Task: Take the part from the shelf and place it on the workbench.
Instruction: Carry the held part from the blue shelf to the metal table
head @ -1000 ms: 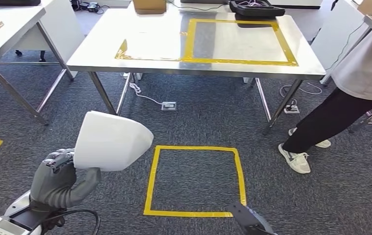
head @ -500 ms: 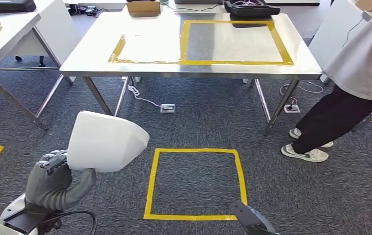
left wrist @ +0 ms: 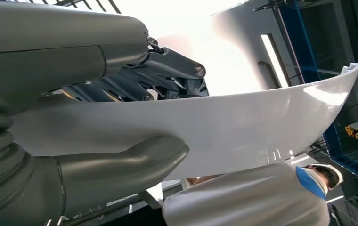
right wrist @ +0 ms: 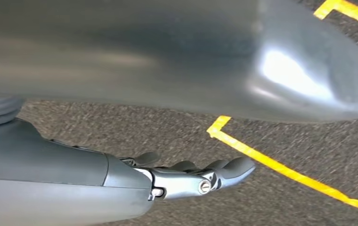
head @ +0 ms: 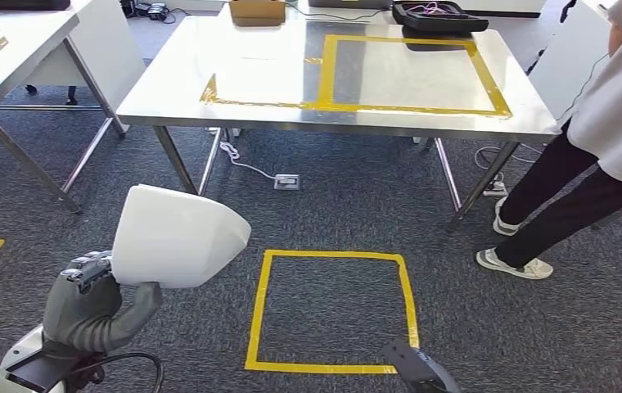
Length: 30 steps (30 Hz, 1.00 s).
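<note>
My left hand (head: 87,307) grips a large white curved shell part (head: 177,237) by its lower edge, low at the left of the head view and above the carpet. In the left wrist view the thumb (left wrist: 120,165) presses on the part's (left wrist: 243,127) glossy inner face, with the dark fingers behind it. The steel workbench (head: 250,82) with a yellow tape rectangle stands ahead, some way off. My right hand (right wrist: 191,176) hangs over the carpet with its fingers stretched out and nothing in them; it shows dark (head: 418,372) at the head view's lower edge.
A yellow tape square (head: 332,311) marks the carpet between me and the workbench. A person (head: 594,139) in a grey top stands by its right end. A black case (head: 439,16) and a cardboard box (head: 257,10) sit at its far edge. Another table (head: 13,49) stands at the left.
The whole picture has shifted a little, so the camera moved. The person's feet have stepped. My left hand still holds the white part the same way.
</note>
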Tool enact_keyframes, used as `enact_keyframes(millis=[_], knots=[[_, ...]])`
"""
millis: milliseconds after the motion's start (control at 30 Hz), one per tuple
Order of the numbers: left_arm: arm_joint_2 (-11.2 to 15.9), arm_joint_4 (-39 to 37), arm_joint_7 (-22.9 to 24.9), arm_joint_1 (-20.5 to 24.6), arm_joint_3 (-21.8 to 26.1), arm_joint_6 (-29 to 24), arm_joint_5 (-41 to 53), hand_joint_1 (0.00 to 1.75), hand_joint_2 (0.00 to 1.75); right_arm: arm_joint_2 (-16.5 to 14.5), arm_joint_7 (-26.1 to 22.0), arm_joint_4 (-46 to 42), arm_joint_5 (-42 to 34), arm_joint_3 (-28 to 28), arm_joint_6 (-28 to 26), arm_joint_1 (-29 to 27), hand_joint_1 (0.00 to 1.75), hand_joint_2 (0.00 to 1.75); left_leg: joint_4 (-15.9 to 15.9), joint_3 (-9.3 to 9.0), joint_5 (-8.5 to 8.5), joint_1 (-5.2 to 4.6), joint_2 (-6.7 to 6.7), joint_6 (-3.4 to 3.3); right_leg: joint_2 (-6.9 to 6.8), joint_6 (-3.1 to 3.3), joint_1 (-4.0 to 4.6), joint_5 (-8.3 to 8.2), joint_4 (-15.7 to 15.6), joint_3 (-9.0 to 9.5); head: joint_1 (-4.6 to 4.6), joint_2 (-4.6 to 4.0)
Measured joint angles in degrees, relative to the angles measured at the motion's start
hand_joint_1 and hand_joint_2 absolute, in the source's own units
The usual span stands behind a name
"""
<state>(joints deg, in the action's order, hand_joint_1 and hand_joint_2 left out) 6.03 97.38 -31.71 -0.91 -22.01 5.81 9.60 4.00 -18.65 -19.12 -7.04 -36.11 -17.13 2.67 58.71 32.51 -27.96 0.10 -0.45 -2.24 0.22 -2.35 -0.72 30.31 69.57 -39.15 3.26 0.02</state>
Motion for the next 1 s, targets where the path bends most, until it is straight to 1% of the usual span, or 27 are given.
enact_keyframes(millis=[33,67,100,133,167,233,267,300,333,367,400,433,467,500,533,567,600,633,733,767,800,833,867,900,933,967,1000], knots=[[-0.03,0.01,0.0,0.0,0.0,0.0,0.0,1.75,1.75,0.04,-0.01,0.0,0.0,0.0,-0.04,0.0,0.0,0.0,0.01,-0.34,-0.25,-0.1,-0.03,0.11,-0.01,0.41,0.18,-2.15,-4.12,1.73,0.01,0.0],[-0.05,0.02,0.0,-0.02,0.0,0.0,0.0,1.75,1.75,0.08,-0.03,0.0,0.0,0.0,-0.08,0.01,0.0,0.0,0.06,-0.57,-0.53,-0.23,-0.07,0.33,-0.04,0.76,0.37,-3.57,-7.71,3.3,0.01,-0.01],[-0.08,0.03,0.0,-0.05,0.0,0.0,0.0,1.75,1.75,0.11,-0.05,0.0,0.0,0.0,-0.12,0.0,0.0,0.0,0.08,-0.7,-0.73,-0.33,-0.09,0.59,-0.06,1.02,0.57,-4.2,-10.03,4.31,0.01,-0.01],[-0.08,0.04,0.0,-0.09,0.0,0.0,0.0,1.75,1.75,0.15,-0.07,0.0,0.0,0.0,-0.15,-0.06,0.0,0.0,0.05,-0.74,-0.88,-0.37,-0.1,0.9,-0.08,1.21,0.72,-4.11,-10.97,4.7,0.02,-0.02],[-0.07,0.05,0.0,-0.12,0.01,0.0,0.0,1.75,1.75,0.16,-0.09,0.0,0.0,0.0,-0.16,-0.15,0.0,0.0,-0.04,-0.81,-0.98,-0.37,-0.11,1.22,-0.08,1.37,0.77,-3.95,-11.18,4.8,0.01,-0.02],[-0.05,0.25,-0.01,-0.16,0.09,0.0,0.0,1.75,1.75,0.15,-0.1,0.0,0.0,0.0,-0.19,-0.39,0.0,0.0,0.22,-0.97,-1.42,-0.33,-0.05,1.88,-0.05,1.89,0.43,-3.96,-11.64,5.32,0.06,-0.02],[-0.04,0.36,-0.01,-0.17,0.16,0.0,0.0,1.75,1.75,0.14,-0.13,0.0,0.0,0.0,-0.21,-0.44,0.0,0.0,1.42,-0.57,-2.16,-0.32,-0.02,2.21,-0.06,2.18,0.22,-3.93,-11.93,5.74,0.13,-0.01],[-0.03,0.44,-0.01,-0.22,0.24,0.0,0.0,1.75,1.75,0.13,-0.14,0.0,0.0,0.0,-0.22,-0.47,0.0,0.0,3.78,0.47,-3.37,-0.25,0.02,2.53,-0.09,2.44,0.05,-3.86,-12.18,6.17,0.21,-0.01],[-0.01,0.45,-0.01,-0.34,0.3,0.0,0.0,1.75,1.75,0.11,-0.16,0.0,0.0,0.0,-0.23,-0.49,0.0,0.0,7.22,2.22,-4.89,-0.14,0.05,2.82,-0.11,2.63,0.04,-3.68,-12.22,6.45,0.29,-0.01],[0.01,0.43,0.0,-0.56,0.33,0.0,0.0,1.75,1.75,0.1,-0.15,0.0,0.0,0.0,-0.22,-0.51,0.0,0.0,11.09,4.44,-6.36,0.02,0.06,3.06,-0.13,2.73,0.04,-3.5,-12.17,6.61,0.31,-0.01],[0.02,0.42,0.0,-0.84,0.36,0.0,0.0,1.75,1.75,0.09,-0.14,0.0,0.0,0.0,-0.21,-0.57,0.0,0.0,14.19,6.4,-7.13,0.17,0.07,3.27,-0.13,2.75,0.03,-3.29,-12.1,6.73,0.31,-0.01],[0.04,0.41,0.0,-1.08,0.38,0.0,0.0,1.75,1.75,0.09,-0.12,0.0,0.0,0.0,-0.21,-0.64,0.0,0.0,15.57,7.58,-6.84,0.31,0.08,3.42,-0.11,2.71,0.02,-3.05,-12.03,6.89,0.31,-0.01],[0.07,0.42,0.0,-1.24,0.42,0.0,0.0,1.75,1.75,0.08,-0.11,0.0,0.0,-0.01,-0.19,-0.71,0.0,0.0,14.74,7.62,-5.42,0.44,0.1,3.52,-0.08,2.6,-0.01,-2.8,-11.97,7.13,0.31,-0.02],[0.08,0.43,0.0,-1.3,0.44,0.0,0.0,1.75,1.75,0.07,-0.11,0.0,0.0,-0.01,-0.18,-0.75,0.0,0.0,11.71,6.49,-3.12,0.56,0.13,3.58,-0.04,2.43,-0.06,-2.51,-11.91,7.46,0.31,-0.02],[0.09,0.43,0.0,-1.32,0.46,0.0,0.0,1.75,1.75,0.06,-0.11,0.0,0.0,-0.01,-0.17,-0.76,0.0,0.0,7.69,4.81,-0.87,0.67,0.17,3.62,-0.01,2.17,-0.1,-2.19,-11.83,7.8,0.31,-0.02],[0.09,0.43,0.0,-1.31,0.47,0.0,0.0,1.75,1.75,0.08,-0.11,0.0,-0.02,-0.01,-0.16,-0.74,0.0,0.0,4.1,3.18,0.6,0.68,0.17,3.56,0.04,1.83,-0.05,-1.85,-11.67,8.02,0.33,-0.02],[0.09,0.44,0.0,-1.34,0.48,0.0,0.0,1.75,1.75,0.1,-0.11,0.0,-0.04,0.0,-0.16,-0.72,0.0,0.0,1.65,2.08,1.36,0.65,0.13,3.32,0.05,1.47,0.01,-1.61,-11.57,8.12,0.27,-0.02],[0.09,0.44,0.0,-1.39,0.49,0.0,0.0,1.75,1.75,0.13,-0.11,0.0,-0.07,0.0,-0.16,-0.71,0.0,0.0,0.58,1.64,1.35,0.57,0.05,2.98,0.06,1.12,0.11,-1.46,-11.54,8.12,0.21,-0.02],[0.06,0.53,0.0,-1.53,0.61,0.0,0.0,1.75,1.75,0.15,-0.13,0.0,-0.09,-0.02,-0.16,-0.69,0.0,0.0,0.29,1.5,1.09,0.4,-0.1,1.62,0.03,0.1,0.03,-1.19,-11.59,8.18,0.05,-0.02],[0.04,0.57,0.0,-1.51,0.66,0.0,0.0,1.75,1.75,0.15,-0.14,0.0,-0.08,-0.03,-0.16,-0.66,0.0,0.0,0.13,1.31,1.05,0.45,-0.06,1.22,0.01,-0.2,-0.05,-0.54,-10.54,7.76,0.05,-0.01],[0.03,0.61,0.0,-1.5,0.69,0.0,0.0,1.75,1.75,0.15,-0.15,0.0,-0.08,-0.03,-0.17,-0.63,0.0,0.0,-0.02,1.11,0.99,0.53,0.0,0.87,0.0,-0.44,-0.09,0.63,-8.31,6.7,0.05,-0.01],[0.02,0.61,0.0,-1.51,0.73,0.0,0.01,1.75,1.75,0.15,-0.15,0.0,-0.08,-0.03,-0.17,-0.64,0.0,0.0,-0.07,0.97,0.87,0.52,0.07,0.61,-0.03,-0.59,-0.1,2.21,-4.81,4.89,0.04,-0.01],[0.01,0.59,0.0,-1.54,0.75,0.0,0.01,1.75,1.75,0.16,-0.13,0.0,-0.08,-0.03,-0.18,-0.68,0.0,0.0,-0.07,0.89,0.72,0.47,0.12,0.4,-0.02,-0.68,-0.09,3.91,-0.6,2.51,0.05,-0.01],[0.01,0.55,0.0,-1.62,0.77,0.0,0.01,1.75,1.75,0.17,-0.11,0.0,-0.1,-0.03,-0.18,-0.76,0.0,0.0,-0.06,0.81,0.58,0.41,0.13,0.27,-0.02,-0.74,-0.08,5.02,3.06,0.3,0.05,-0.01],[0.01,0.5,0.0,-1.7,0.78,0.0,0.02,1.75,1.75,0.17,-0.1,0.0,-0.14,-0.04,-0.18,-0.85,0.0,0.0,-0.05,0.67,0.43,0.36,0.11,0.21,-0.02,-0.72,-0.08,5.13,5.19,-1.22,0.05,-0.01],[0.01,0.46,0.0,-1.77,0.79,0.0,0.03,1.75,1.75,0.17,-0.1,0.0,-0.18,-0.04,-0.18,-0.92,0.0,0.0,-0.05,0.44,0.25,0.32,0.07,0.22,-0.02,-0.63,-0.08,4.01,5.02,-1.63,0.05,-0.01],[0.0,0.43,0.0,-1.81,0.79,0.0,0.06,1.75,1.75,0.17,-0.11,0.0,-0.24,-0.04,-0.18,-0.96,0.0,0.0,-0.05,0.09,0.02,0.31,0.01,0.31,-0.02,-0.45,-0.06,1.82,2.4,-0.75,0.05,-0.01]])
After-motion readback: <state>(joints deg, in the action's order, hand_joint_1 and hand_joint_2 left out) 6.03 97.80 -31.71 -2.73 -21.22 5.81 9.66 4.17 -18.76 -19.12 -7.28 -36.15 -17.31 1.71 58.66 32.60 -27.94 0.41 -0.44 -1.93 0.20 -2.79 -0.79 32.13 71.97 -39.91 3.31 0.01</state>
